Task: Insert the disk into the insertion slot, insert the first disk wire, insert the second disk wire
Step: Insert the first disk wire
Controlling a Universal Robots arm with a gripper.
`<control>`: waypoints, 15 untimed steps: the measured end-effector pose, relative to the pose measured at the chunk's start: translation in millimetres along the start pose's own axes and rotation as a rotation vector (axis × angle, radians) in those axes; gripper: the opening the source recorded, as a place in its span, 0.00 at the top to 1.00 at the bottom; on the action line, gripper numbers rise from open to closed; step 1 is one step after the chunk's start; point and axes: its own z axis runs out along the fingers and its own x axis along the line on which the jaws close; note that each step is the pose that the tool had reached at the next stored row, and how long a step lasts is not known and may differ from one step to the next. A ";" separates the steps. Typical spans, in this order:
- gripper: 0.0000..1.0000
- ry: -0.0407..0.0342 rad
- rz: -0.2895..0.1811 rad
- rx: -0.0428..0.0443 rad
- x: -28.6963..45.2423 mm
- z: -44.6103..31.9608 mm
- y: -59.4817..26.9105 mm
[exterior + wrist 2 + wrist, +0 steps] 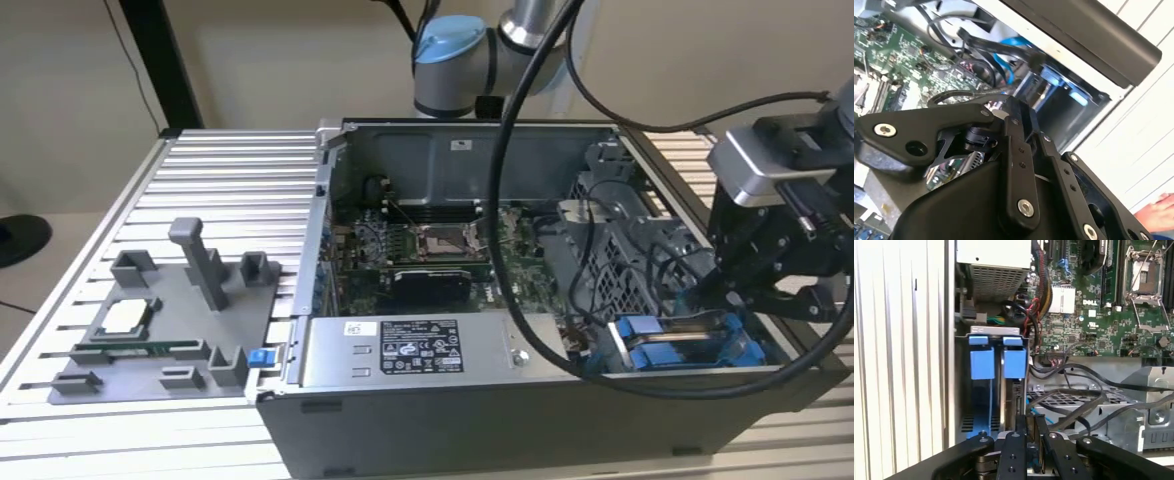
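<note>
The gripper [1033, 421] hung inside the open computer case [534, 425], at the end on the exterior view's right, just above the insertion slot [995, 331]. Its fingers were drawn close together, with a thin slit between them. Whether they pinched anything could not be made out.

The slot sat tight against the case's side wall, which left little room there. On its other side, black cables [1079, 390] crossed a perforated metal cage and crowded the approach. A blue cable [1000, 64] curled close by the fingertips.

The disk [1013, 385] appeared to stand on edge in the slot behind one of two blue tabs. Only a narrow grey strip of it showed, and its label was hidden.

In both wrist views the gripper's own black linkages covered the lower part of the bay.

The power-supply box [400, 350] carried a printed label too small to read. White lettering marked the motherboard [1089, 315]. The slatted table [227, 180] lay open around the case.
</note>
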 end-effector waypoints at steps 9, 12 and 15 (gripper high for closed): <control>1.00 0.0003 0.000 -0.0001 3.6 -0.5 0.0; 1.00 0.0004 0.000 0.0000 3.7 -0.5 0.0; 1.00 0.0008 0.000 -0.0002 3.7 -0.3 0.0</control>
